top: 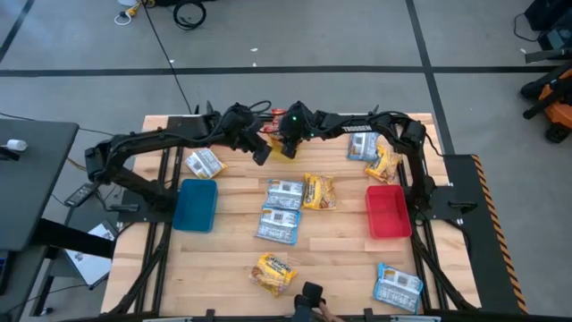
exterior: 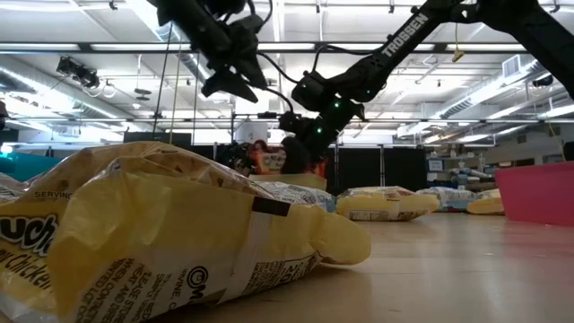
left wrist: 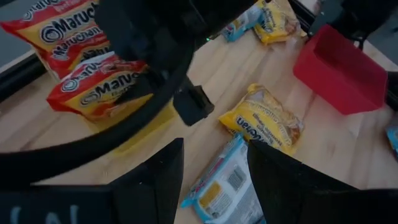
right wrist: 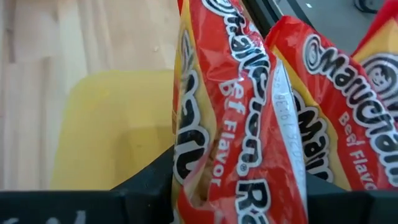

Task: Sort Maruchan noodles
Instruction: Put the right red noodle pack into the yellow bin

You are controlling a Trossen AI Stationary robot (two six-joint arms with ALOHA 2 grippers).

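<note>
Over yellow bin (right wrist: 112,124), right end effector (right wrist: 239,186) pinches upright red packet (right wrist: 239,106).

Both arms meet far-centre (left tool (top: 260,152) gaping).

— What colours do I have on my feed?
— Red-and-white packet (right wrist: 236,124) with white lettering over a yellow bin (right wrist: 112,130); blue bin (top: 196,204), red bin (top: 387,211), yellow-orange packet (top: 318,191), pale wood table (top: 340,250).
</note>
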